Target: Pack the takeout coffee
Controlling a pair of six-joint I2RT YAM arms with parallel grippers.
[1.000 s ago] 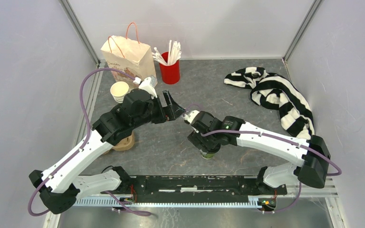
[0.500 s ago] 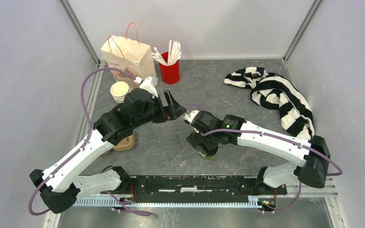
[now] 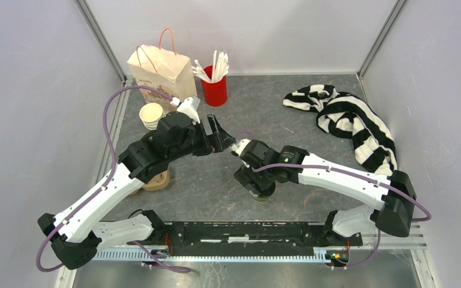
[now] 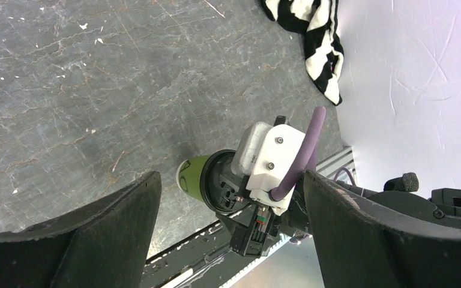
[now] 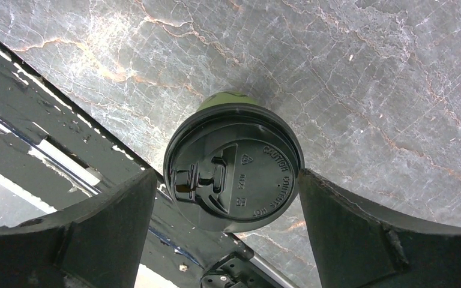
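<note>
The right hand [image 5: 225,186] hangs straight over a lidded coffee cup [image 5: 228,99], its two fingers [image 5: 96,234] spread wide and reaching down on either side of the black lid [image 5: 235,177]. One finger looks to be just at the lid's rim and the other shows a sliver of gap, so I'd call the hand open around the cup, not gripping it. The cup stands upright on the tabletop [image 5: 366,72], near the front rail between the two arms.

The left hand [image 3: 219,134] is held above the tabletop a little further back, fingers wide apart with nothing between them, pointed toward the right arm and its cup.

Out from there, the paper bag [image 3: 162,71] with red handles stands in the far left corner, well apart from the cup. Just in front of it sits a stack of lidless cups [image 3: 151,114], and beside it a red cup of white sticks [image 3: 215,91]. A striped cloth [image 3: 348,120] lies heaped on the right. Something round and brown [image 3: 156,181] peeks from under the left arm; I can't tell what it is.

As I judge it, the packing is at an early stage for this cup: it is not lifted, and the whole carry to the bag is left. I see no second lidded cup, and from here I can't see into the bag to say whether it holds one.
</note>
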